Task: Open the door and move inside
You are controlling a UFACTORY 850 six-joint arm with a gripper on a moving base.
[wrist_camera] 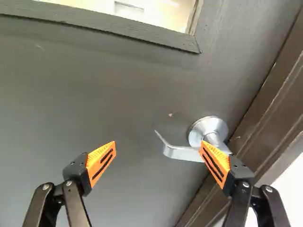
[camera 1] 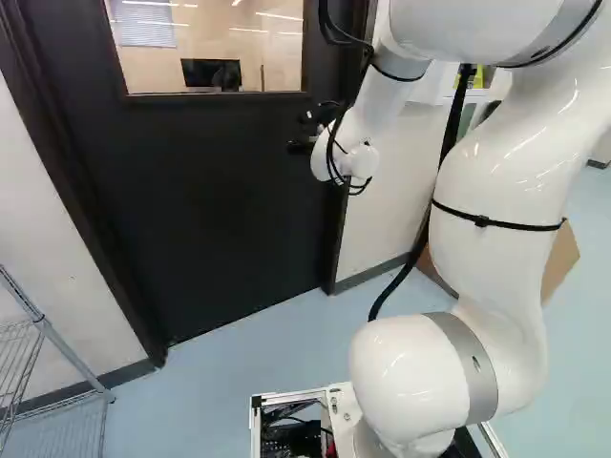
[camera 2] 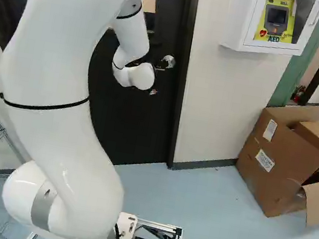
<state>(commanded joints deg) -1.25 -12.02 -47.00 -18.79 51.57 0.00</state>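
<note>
My end effector (camera 1: 311,120) stands with its fingers wide apart. The lever handle (wrist_camera: 182,153) of the closed door (camera 1: 210,191) lies ahead: free tip toward the gap, pivot beyond the finger nearer the door frame (wrist_camera: 269,113).

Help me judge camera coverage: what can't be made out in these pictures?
- Wrist view: whether the pincer touches the lever; one pad overlaps it.
- Right base view: much of the door, behind the arm.
- Right base view: the cardboard box's outer end, cut off by the edge.
</note>
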